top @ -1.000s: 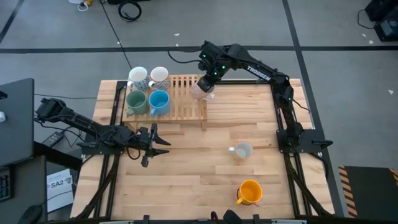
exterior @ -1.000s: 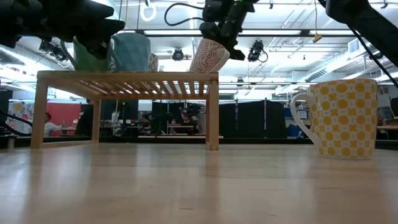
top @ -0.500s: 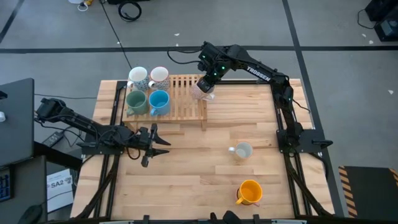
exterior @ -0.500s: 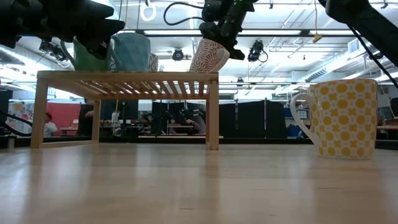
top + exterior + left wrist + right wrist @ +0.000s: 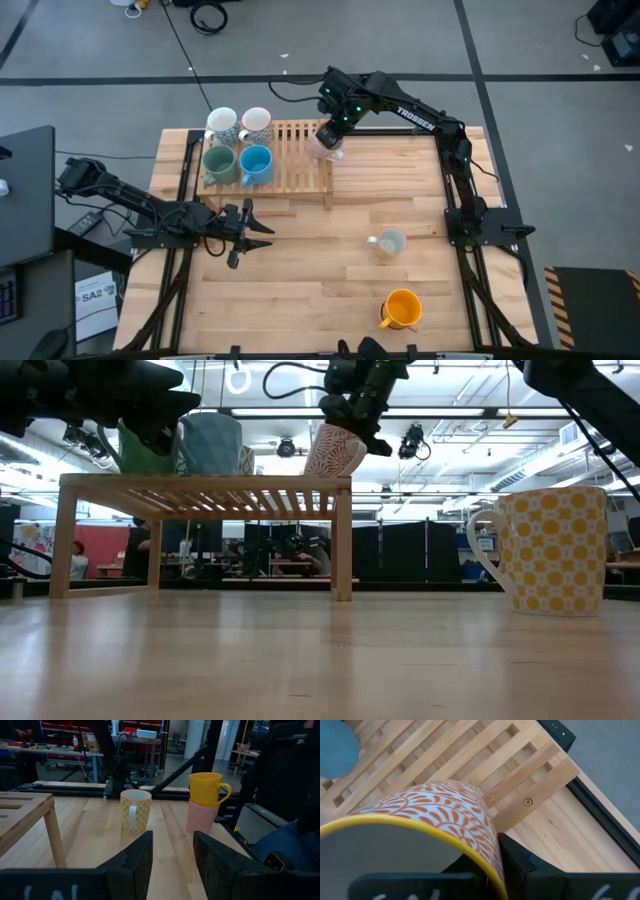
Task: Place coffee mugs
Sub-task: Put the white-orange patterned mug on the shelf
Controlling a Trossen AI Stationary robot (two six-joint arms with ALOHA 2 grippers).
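My right gripper (image 5: 330,135) is shut on a white mug with an orange leaf pattern and a yellow rim (image 5: 336,450), at the far right corner of the slatted wooden rack (image 5: 290,160). A speckled white mug (image 5: 221,125), another white one (image 5: 257,123), a green one (image 5: 219,164) and a blue one (image 5: 256,164) stand on the rack's left part. A yellow-dotted mug (image 5: 390,242) stands on the table. Nearer the front, an orange mug (image 5: 207,789) sits on top of a pink one (image 5: 202,817). My left gripper (image 5: 250,232) waits open and level at the table's left. My right gripper holds the patterned mug at its yellow rim (image 5: 487,852). One finger (image 5: 515,862) lies against the outside of the wall; the other is inside the mug. The fingers slant down from the far right. The mug is tilted, with its base (image 5: 325,472) at the rack's top.
Bare wooden tabletop (image 5: 300,290) lies between the rack and the loose mugs. The rack's middle slats (image 5: 295,150) carry nothing. Black frame rails (image 5: 445,180) run along the table's left and right sides.
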